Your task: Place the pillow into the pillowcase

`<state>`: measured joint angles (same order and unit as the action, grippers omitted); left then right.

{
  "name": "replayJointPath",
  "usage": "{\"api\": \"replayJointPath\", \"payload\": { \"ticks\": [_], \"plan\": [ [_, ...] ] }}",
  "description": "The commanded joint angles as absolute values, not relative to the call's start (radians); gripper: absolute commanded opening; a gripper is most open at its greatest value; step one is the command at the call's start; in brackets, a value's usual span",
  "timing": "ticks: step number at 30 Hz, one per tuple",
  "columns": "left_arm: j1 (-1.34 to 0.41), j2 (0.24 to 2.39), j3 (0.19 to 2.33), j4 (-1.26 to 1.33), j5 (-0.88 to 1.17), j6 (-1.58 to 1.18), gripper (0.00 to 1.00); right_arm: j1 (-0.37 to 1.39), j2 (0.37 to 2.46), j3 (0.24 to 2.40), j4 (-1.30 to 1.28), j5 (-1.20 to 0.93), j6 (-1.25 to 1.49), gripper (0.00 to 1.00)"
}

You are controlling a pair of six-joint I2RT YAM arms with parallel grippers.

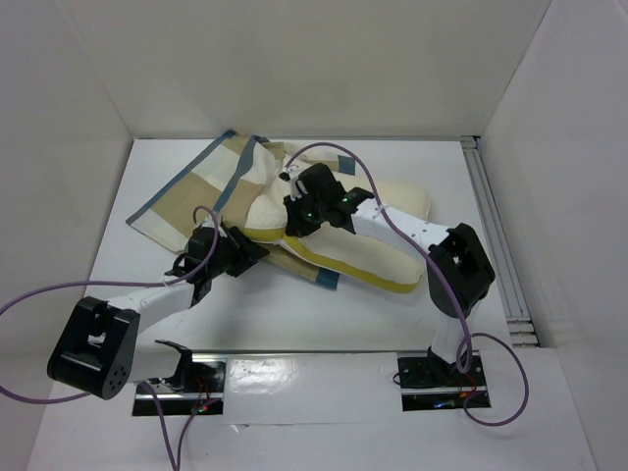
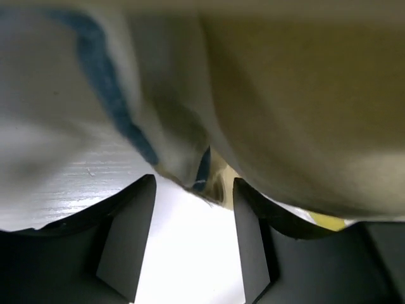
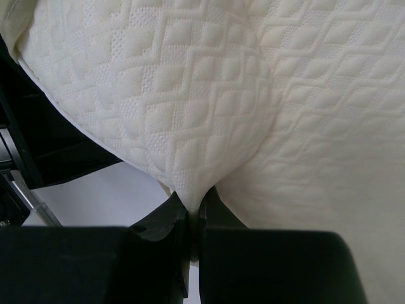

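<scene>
While white walls (image 1: 294, 59) box the table (image 1: 294, 314), the right hand (image 3: 193, 212) pinches the pillow (image 3: 253, 95); the left hand (image 2: 193, 209) gapes.

Wore black joint housings (image 1: 93, 343) and white link shells (image 1: 400, 225); trailed looping purple cables (image 1: 334, 146); glowed with green lights (image 1: 312, 209) near the right wrist; ended in matte black pincer fingers (image 2: 130, 234).
</scene>
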<state>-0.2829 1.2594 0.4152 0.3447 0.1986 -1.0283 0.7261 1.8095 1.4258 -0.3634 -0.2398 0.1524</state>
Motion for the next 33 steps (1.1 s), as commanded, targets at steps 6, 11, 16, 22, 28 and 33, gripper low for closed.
{"api": "replayJointPath", "payload": {
  "ticks": [6,11,16,22,28,33],
  "plan": [
    [-0.284,1.285,0.485,0.371,0.13,-1.092,0.41,0.756,1.812,1.526,-0.337,-0.253,0.184,0.0],
    [-0.293,1.295,0.494,0.417,0.187,-1.083,0.0,0.765,1.841,1.536,-0.36,-0.233,0.184,0.0],
    [-0.347,1.217,0.506,0.416,0.225,-1.002,0.0,0.756,1.891,1.545,-0.371,-0.16,0.23,0.0],
    [-0.371,1.187,0.589,0.465,0.409,-0.992,0.0,0.677,2.061,1.989,-0.549,0.012,0.219,0.0],
    [-0.39,1.146,0.733,0.491,0.544,-0.98,0.0,0.687,2.163,2.272,-0.658,0.026,0.181,0.0],
    [-0.39,1.075,0.648,0.502,0.609,-0.98,0.0,0.696,2.183,1.979,-0.513,-0.108,0.256,0.0]
  ]
}}
